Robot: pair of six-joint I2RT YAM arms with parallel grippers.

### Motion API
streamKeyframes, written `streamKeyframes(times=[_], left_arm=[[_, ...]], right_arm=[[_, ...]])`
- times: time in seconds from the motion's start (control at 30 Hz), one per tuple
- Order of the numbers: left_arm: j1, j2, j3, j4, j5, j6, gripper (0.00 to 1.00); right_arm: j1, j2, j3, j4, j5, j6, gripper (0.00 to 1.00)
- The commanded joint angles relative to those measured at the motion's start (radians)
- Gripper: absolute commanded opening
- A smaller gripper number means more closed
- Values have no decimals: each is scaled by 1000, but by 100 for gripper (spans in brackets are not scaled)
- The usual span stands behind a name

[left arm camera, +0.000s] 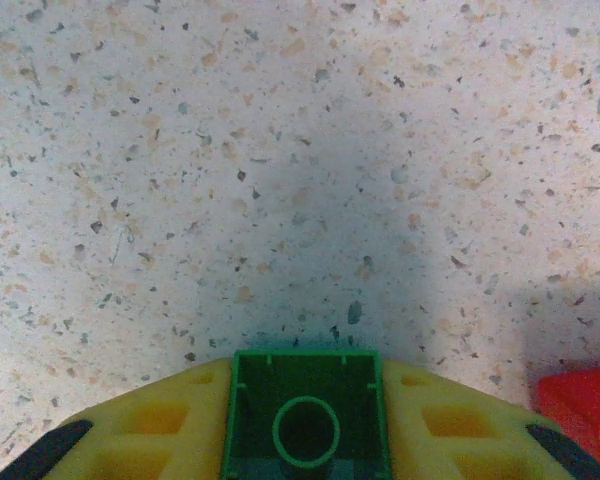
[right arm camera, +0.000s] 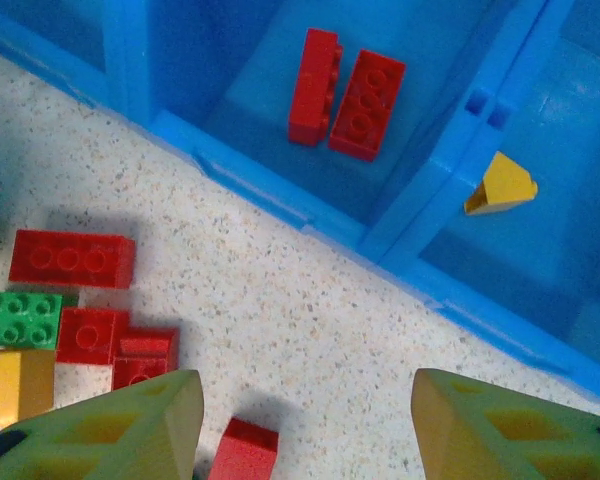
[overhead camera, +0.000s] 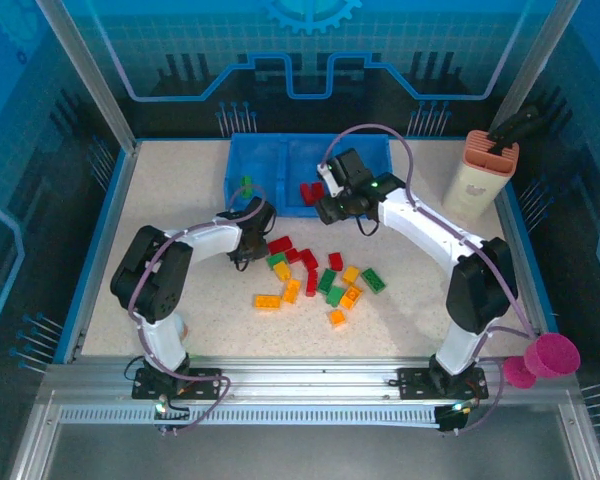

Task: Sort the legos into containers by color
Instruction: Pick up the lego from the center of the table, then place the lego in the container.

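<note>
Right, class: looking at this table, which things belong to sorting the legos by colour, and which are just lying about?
Part of the job:
- loose bricks on the table
- blue tray
- two red bricks already in it
- green brick held in the left gripper

Just lying about:
- beige-and-salmon holder
- pink cup

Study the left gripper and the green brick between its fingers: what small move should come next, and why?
Probably lift straight up. The left gripper is shut on a green brick close to the table, with a red brick close beside it. Rising first should clear that neighbour before the carry to the tray's left compartment, where another green piece already lies.
</note>
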Motion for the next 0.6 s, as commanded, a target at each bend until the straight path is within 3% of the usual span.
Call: streamKeyframes(times=[0.0, 0.2, 0.4, 0.57], left_arm=[[30, -62, 14, -78, 16, 30, 23], [81, -114, 171, -106, 1, 112, 21], [110, -56, 359, -88, -21, 179, 21], [140, 68, 504, -72, -33, 209, 21]], right_arm=[[-13, -111, -61, -62, -12, 31, 59], [0, -298, -289, -81, -77, 116, 62], [35, -446, -502, -64, -132, 243, 65], [77, -524, -596, -69, -122, 538, 63]])
